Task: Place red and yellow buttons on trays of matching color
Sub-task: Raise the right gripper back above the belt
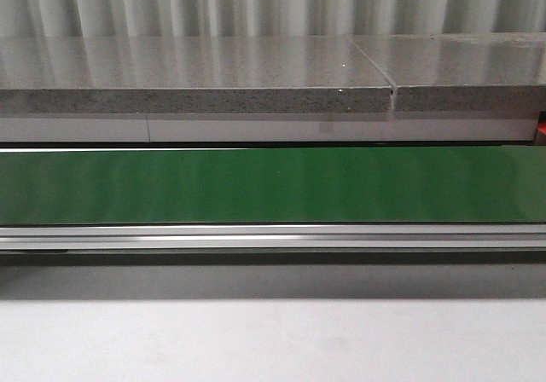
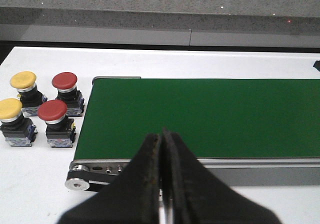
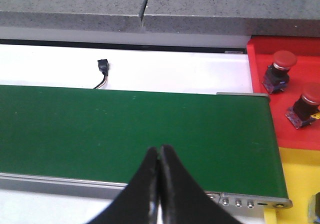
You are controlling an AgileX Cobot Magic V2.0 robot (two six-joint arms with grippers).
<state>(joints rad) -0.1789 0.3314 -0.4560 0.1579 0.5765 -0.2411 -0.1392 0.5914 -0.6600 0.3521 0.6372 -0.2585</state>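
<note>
Left hand [image 2: 161, 134] pressed closed, empty, hanging over the near edge of the green belt [image 2: 200, 114]. Right hand [image 3: 159, 149] likewise closed and empty over the belt's other end. Off the left end, on the white table [image 2: 30, 184]: two yellow buttons [image 2: 23, 80] [image 2: 10, 109] and two red buttons [image 2: 64, 80] [image 2: 53, 110]. Likely rigid, moderately light; domed caps slick, so grip the blocky base. Two red ones [image 3: 283, 60] [image 3: 311, 92] already sit on the red tray [image 3: 260, 59]. Yellow tray [image 3: 300, 184] cut off; front view shows neither buttons nor hands.
</note>
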